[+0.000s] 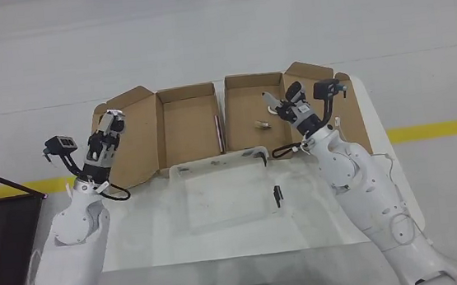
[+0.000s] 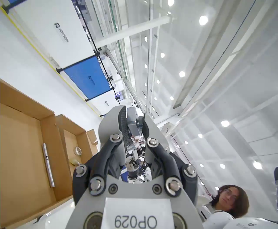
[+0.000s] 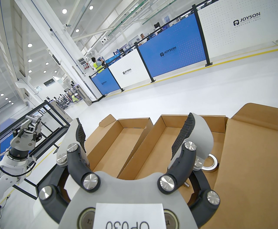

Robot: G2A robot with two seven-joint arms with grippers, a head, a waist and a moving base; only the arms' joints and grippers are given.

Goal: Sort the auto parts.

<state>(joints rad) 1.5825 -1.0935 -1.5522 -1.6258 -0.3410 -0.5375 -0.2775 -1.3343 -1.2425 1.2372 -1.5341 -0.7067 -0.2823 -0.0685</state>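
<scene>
While both arms hang at the far boxes, the stock reads: right gripper (image 3: 134, 121) with fingers spread wide, empty, above the right box (image 1: 246, 108) — ring (image 3: 214, 164) and small brass piece (image 1: 261, 124) inside; left gripper (image 2: 133, 117) nearly closed on a small metal piece, over the left box's (image 1: 188, 134) outer flap — rod (image 1: 218, 133) inside.

White table (image 1: 222, 244), yellow floor line (image 1: 442, 129), blue partitions (image 3: 171, 54)

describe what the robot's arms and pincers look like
The left arm and right arm have glossy white shells, with black cables looping at the wrists. The left pincer and right pincer have pale grey bodies, dark links, silver bolts and a white printed label. The right one's fingers carry black ribbed pads.
</scene>
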